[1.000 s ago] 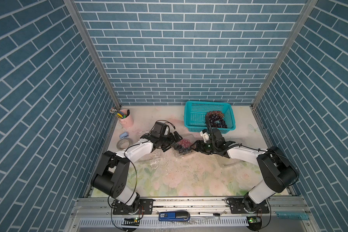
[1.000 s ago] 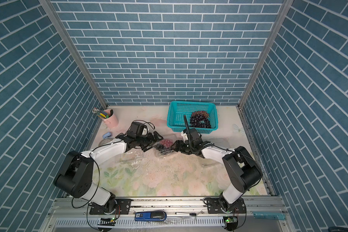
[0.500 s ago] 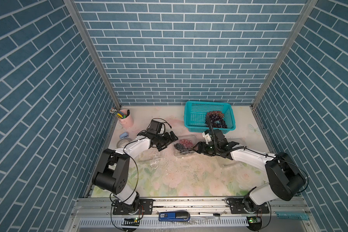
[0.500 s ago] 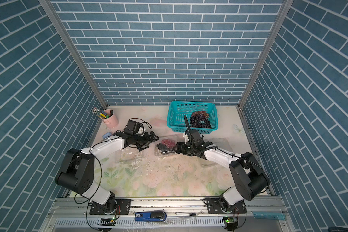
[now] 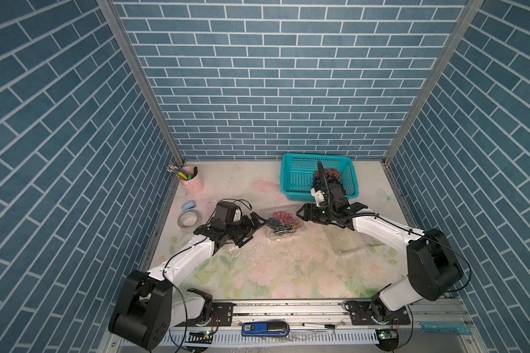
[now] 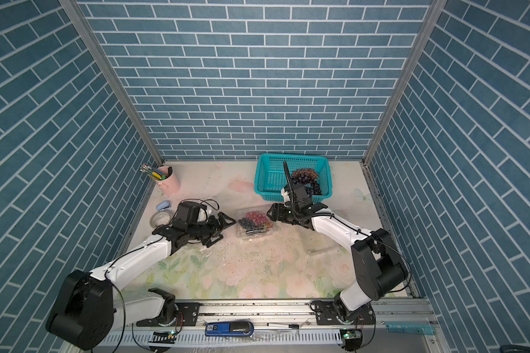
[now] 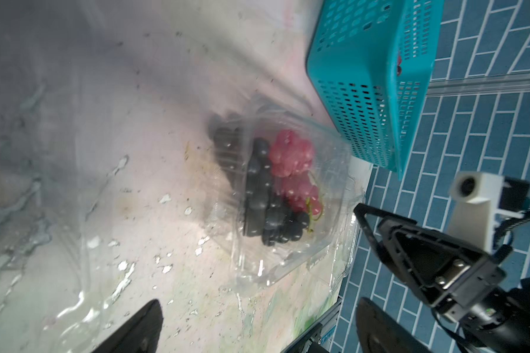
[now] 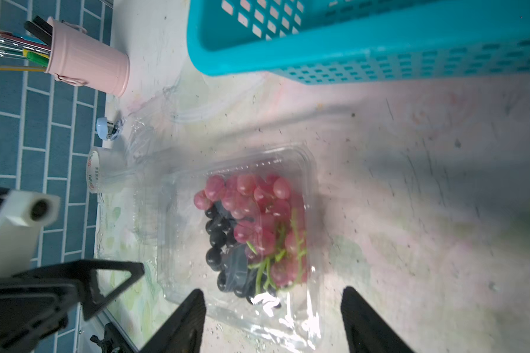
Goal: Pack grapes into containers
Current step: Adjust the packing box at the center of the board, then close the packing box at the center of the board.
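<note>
A clear container (image 5: 283, 224) (image 6: 254, 225) rests mid-table, with red and dark grapes (image 7: 283, 183) (image 8: 251, 226) showing through its plastic. My left gripper (image 5: 253, 230) (image 6: 227, 226) (image 7: 257, 330) is open just left of it, with nothing between its fingers. Open as well, my right gripper (image 5: 303, 215) (image 6: 271, 214) (image 8: 273, 324) sits at the container's right end; nothing lies between the fingers, and they are raised clear of it. More grapes (image 5: 328, 178) (image 6: 303, 177) lie in the teal basket (image 5: 297, 177) (image 6: 271, 178). A second clear container (image 5: 346, 241) lies under my right arm.
At the back left stands a pink cup of pens (image 5: 192, 180) (image 8: 86, 65). A blue clip (image 5: 188, 205) and a tape roll (image 5: 188, 218) lie near the left wall. Faint clear plastic (image 8: 153, 143) lies left of the grape container. The basket stands close behind my right gripper.
My left gripper has drawn back a little to the left, away from the grape container. The right arm has shifted slightly, with its gripper staying at the container's right end.
</note>
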Available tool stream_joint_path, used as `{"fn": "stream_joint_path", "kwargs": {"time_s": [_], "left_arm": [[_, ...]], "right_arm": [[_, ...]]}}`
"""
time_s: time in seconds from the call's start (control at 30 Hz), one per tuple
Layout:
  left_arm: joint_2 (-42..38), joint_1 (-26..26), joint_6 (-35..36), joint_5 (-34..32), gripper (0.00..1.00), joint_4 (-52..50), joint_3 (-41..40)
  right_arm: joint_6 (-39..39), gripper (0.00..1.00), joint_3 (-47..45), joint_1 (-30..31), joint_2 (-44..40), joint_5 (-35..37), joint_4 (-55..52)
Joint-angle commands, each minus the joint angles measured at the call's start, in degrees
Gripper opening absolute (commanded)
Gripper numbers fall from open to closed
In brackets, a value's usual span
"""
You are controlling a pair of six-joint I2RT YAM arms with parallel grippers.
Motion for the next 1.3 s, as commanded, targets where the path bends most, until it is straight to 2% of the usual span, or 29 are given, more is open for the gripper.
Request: {"fn": "stream_joint_path", "kwargs": {"time_s": [0.0,0.13,0.23,0.33,0.4,0.47,0.57,0.67,1.1,1.27], "left_arm": [[2.2,-1.4,-9.0,1.4,0.97,13.6,-3.6],[5.8,-3.1,-14.2,0.7,0.91,27.2,-8.2],[7.4,-3.2,-16.0,-0.3,0.87,32.8,-10.8],[7.2,-3.5,-15.1,-0.5,0.79,32.0,-10.8],[6.2,-3.5,-14.0,-1.0,0.70,29.6,-10.2],[4.2,-3.5,-12.5,-2.3,0.67,26.3,-10.1],[2.0,-3.5,-11.3,-4.5,0.48,24.2,-10.5],[0.8,-3.5,-11.2,-5.0,0.43,23.9,-11.5],[0.8,-4.4,-12.2,-4.3,0.41,26.1,-14.9],[4.2,-5.4,-12.6,-4.8,0.41,29.4,-14.2]], "right_arm": [[-1.5,0.71,2.0,0.0,4.8,-0.6,0.8],[1.6,0.71,1.6,0.0,6.7,-2.3,5.1],[3.8,0.71,0.3,0.1,7.0,-3.4,7.7],[5.4,0.71,-1.4,0.2,6.5,-3.6,9.3],[6.4,0.71,-2.5,0.2,5.9,-3.3,10.1],[7.4,0.70,-3.5,0.2,5.1,-3.2,10.7],[8.4,0.70,-4.8,0.4,4.2,-2.7,11.3],[9.7,0.70,-6.2,0.7,3.6,-2.8,12.3],[13.8,0.69,-9.1,1.5,2.5,-2.5,15.3],[14.8,0.69,-9.7,2.2,2.5,-2.2,16.3]]}}
